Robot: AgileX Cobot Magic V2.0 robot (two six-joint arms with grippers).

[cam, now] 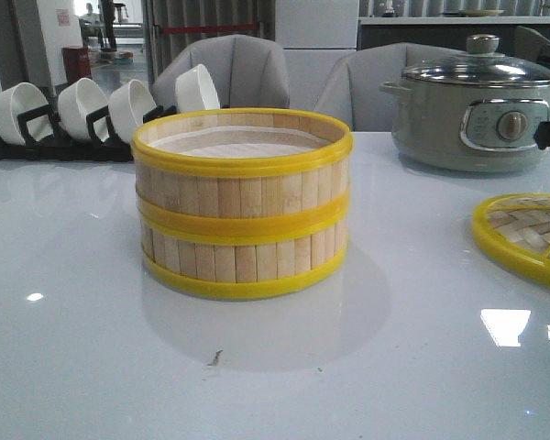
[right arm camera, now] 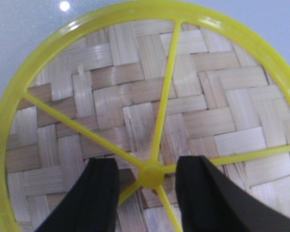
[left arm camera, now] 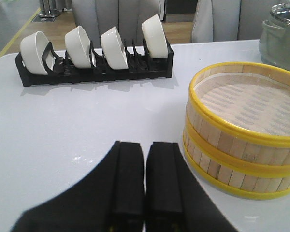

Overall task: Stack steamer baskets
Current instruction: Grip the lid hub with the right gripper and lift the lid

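Observation:
Two steamer baskets [cam: 242, 203] with bamboo slat walls and yellow rims stand stacked in the middle of the table; they also show in the left wrist view [left arm camera: 241, 128], white liner inside the top one. The woven lid [cam: 524, 238] lies flat at the right edge of the table. My right gripper [right arm camera: 147, 176] is open just above the lid [right arm camera: 135, 111], its jaws on either side of the yellow centre knob [right arm camera: 151, 176]. My left gripper [left arm camera: 145, 162] is shut and empty, over the table to the left of the stack.
A black rack of white bowls [cam: 82, 110] stands at the back left, also in the left wrist view [left arm camera: 94, 53]. A grey-green electric pot with glass lid [cam: 477, 105] stands at the back right. Grey chairs are behind the table.

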